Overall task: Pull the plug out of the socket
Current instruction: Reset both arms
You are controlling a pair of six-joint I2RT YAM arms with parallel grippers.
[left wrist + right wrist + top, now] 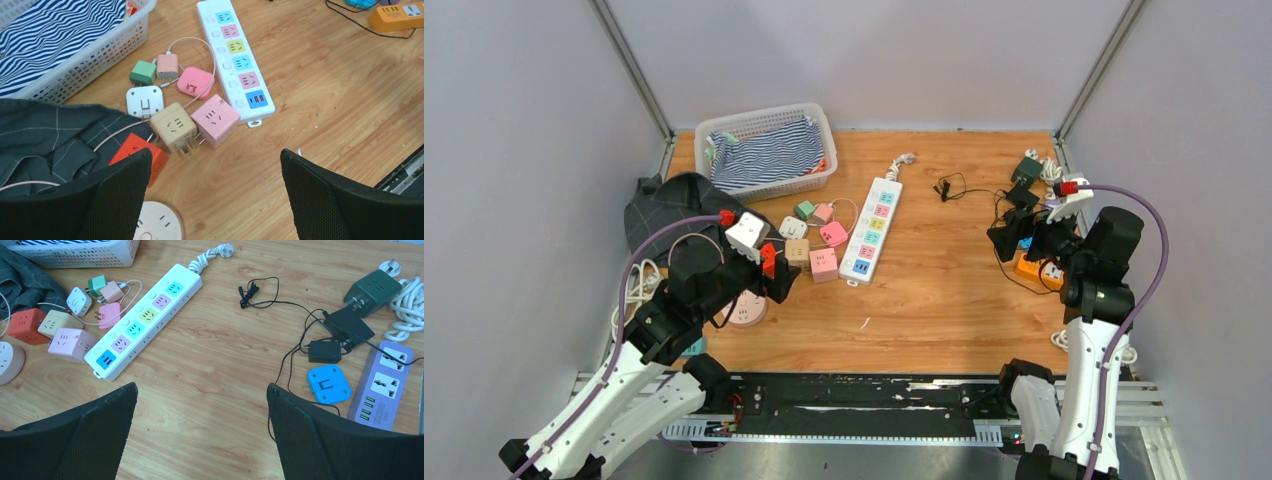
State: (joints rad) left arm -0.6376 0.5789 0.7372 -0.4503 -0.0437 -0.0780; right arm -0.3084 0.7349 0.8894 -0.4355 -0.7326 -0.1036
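Both pincers gaped wide, empty. Adaptor cluster (pixel 172 125) lay on worktop (pixel 325 100) just ahead of left pincer (pixel 215 160), beside white strip (pixel 235 55), well off from right pincer (pixel 201 390). Left arm nearer. Seated plug not discernible.

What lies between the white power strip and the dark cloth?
A pink cube, a beige cube and smaller chargers; clearest in the left wrist view.

Illumination is bright, even and diffuse in all three views. Items on the desk (pixel 944 300) cast only short, soft-edged shadows. The overhead view is sharp throughout. In the wrist views, the left fingers (pixel 117 200) and right fingers (pixel 95 435) render dark, with slightly soft edges.
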